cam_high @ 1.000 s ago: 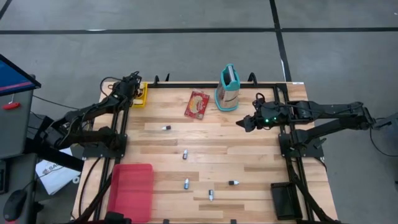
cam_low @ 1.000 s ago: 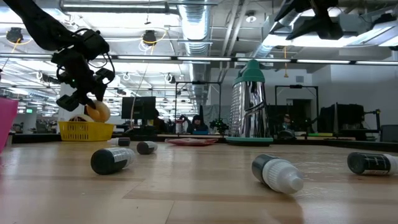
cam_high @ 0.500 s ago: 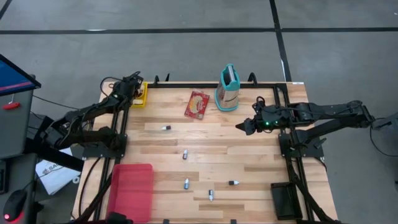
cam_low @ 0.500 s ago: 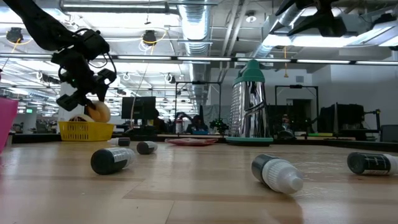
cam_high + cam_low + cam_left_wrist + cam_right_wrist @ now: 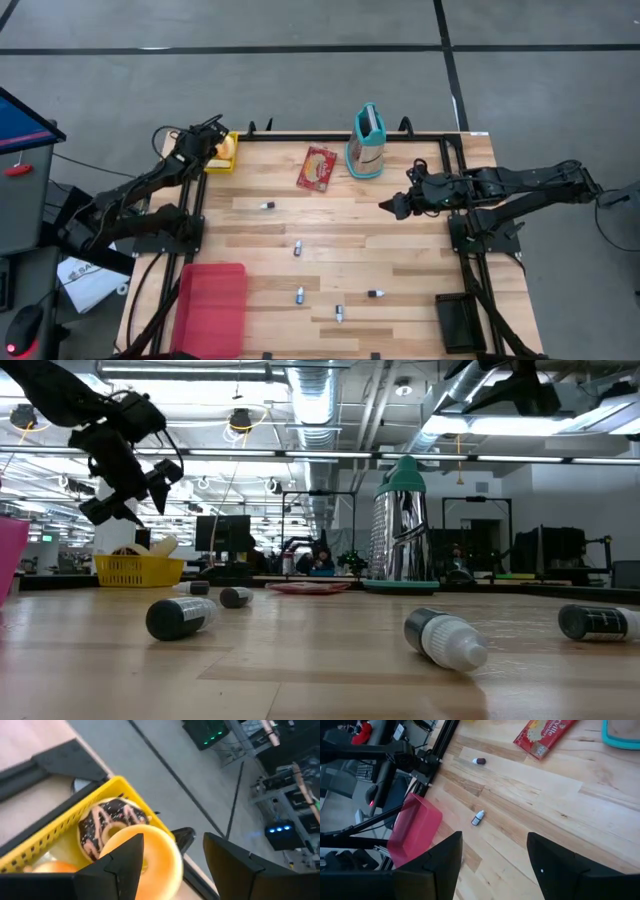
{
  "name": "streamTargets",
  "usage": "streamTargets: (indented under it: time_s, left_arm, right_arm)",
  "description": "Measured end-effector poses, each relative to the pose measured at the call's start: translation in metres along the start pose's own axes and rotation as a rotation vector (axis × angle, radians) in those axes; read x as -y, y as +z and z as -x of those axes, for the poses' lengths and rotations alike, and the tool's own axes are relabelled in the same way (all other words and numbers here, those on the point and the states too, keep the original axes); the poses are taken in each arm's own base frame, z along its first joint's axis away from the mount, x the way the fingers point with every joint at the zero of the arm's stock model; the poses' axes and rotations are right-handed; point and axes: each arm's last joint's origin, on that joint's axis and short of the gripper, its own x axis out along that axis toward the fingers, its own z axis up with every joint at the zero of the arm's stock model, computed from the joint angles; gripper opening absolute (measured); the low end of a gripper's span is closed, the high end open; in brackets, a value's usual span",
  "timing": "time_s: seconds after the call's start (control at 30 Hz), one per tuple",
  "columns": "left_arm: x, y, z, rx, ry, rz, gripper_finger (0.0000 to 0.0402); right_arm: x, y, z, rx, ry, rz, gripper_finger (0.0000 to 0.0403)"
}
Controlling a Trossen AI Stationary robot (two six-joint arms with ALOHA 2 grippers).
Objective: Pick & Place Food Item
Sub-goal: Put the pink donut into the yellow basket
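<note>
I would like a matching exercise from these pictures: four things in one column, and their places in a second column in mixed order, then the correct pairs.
Things:
1. plain doughnut
2. red snack packet
3. metal grater
4. pink bin

Places:
A. standing upright at the far edge of the table, right of the packet
B. lying flat at the near left corner
C. in the yellow basket, beside a chocolate doughnut
D. lying flat on the wood, left of the grater

Pairs: 1-C, 2-D, 3-A, 4-B
</note>
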Motion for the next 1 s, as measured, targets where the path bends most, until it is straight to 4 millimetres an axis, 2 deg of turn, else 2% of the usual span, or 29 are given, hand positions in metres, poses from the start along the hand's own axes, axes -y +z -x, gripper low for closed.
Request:
streamTargets:
  time_s: [0.1,0.37,0.5,0.63,0.7,0.8,0.87,0.9,1.0]
  left_arm:
    - [0.001,0.004,0.008,-0.008,-0.038,-0.088,0.0204]
    - [0.002,-0.007,0.025,-0.162,-0.158,-0.599,0.0205]
    - [0.005,-0.01,0.035,-0.259,-0.305,-0.664,0.0204]
    - [0.029,-0.003,0.042,-0.327,-0.473,-0.612,0.0174]
    - [0.046,0.001,0.042,-0.351,-0.517,-0.624,0.0141]
    - [0.08,0.003,0.042,-0.385,-0.587,-0.759,0.0075]
    - [0.103,0.001,0.038,-0.406,-0.568,-0.898,0.0026]
    - [0.114,0.0,0.034,-0.408,-0.529,-0.972,0.0014]
    - [0.138,-0.002,0.017,-0.44,-0.34,-1.193,0.0004]
  right_arm:
    - [-0.001,0.0,0.0,0.005,0.01,-0.003,0.0215]
    - [-0.004,0.002,0.0,0.021,0.036,-0.004,0.0215]
    - [-0.004,0.002,0.0,0.021,0.036,-0.004,0.0215]
    - [-0.004,0.002,0.0,0.021,0.036,-0.004,0.0215]
    - [-0.004,0.002,0.0,0.022,0.038,-0.002,0.0215]
    - [-0.004,0.002,0.0,0.025,0.042,0.005,0.0215]
    - [-0.004,0.003,0.0,0.027,0.04,0.01,0.0215]
    - [-0.004,0.003,0.0,0.028,0.04,0.009,0.0215]
    - [-0.004,0.004,0.0,0.031,0.038,0.007,0.0215]
